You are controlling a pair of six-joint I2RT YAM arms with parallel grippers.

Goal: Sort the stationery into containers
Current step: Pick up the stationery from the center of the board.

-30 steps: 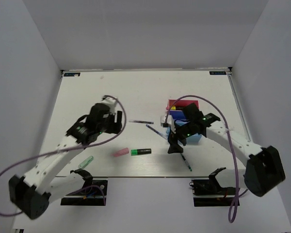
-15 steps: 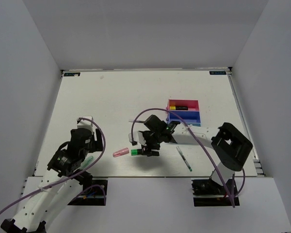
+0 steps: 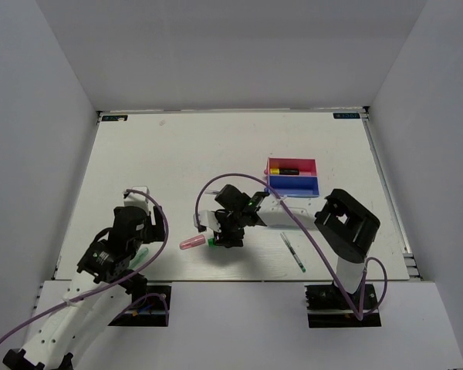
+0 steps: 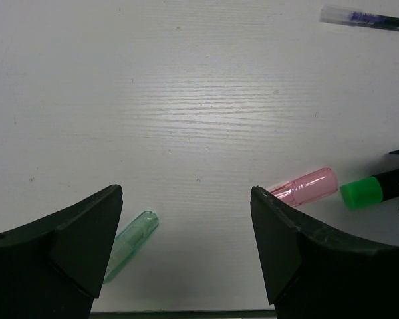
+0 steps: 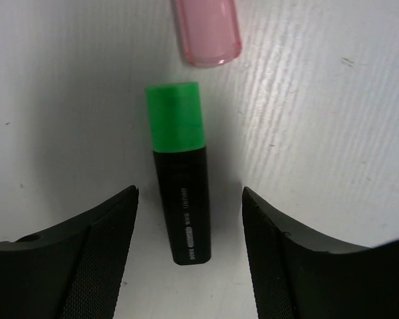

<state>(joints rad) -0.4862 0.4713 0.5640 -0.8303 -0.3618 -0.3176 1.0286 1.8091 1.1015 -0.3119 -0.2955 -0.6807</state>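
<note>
Right pincer (image 5: 188, 199) spread astride green highlighter (image 5: 181, 193) | left pincer (image 4: 186, 199) spread | pink tray (image 3: 293, 160) — yellow highlighter (image 3: 282, 170)

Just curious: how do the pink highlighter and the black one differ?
The pink highlighter is translucent pink; the black highlighter is opaque with a green end. The black one lies between the jaws of the right gripper; the pink one lies beyond them. Both lie flat.

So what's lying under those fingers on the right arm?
A green-and-black highlighter lies on the table between the right fingers, touching neither. From above, the right arm covers its black part; only the green end shows.
</note>
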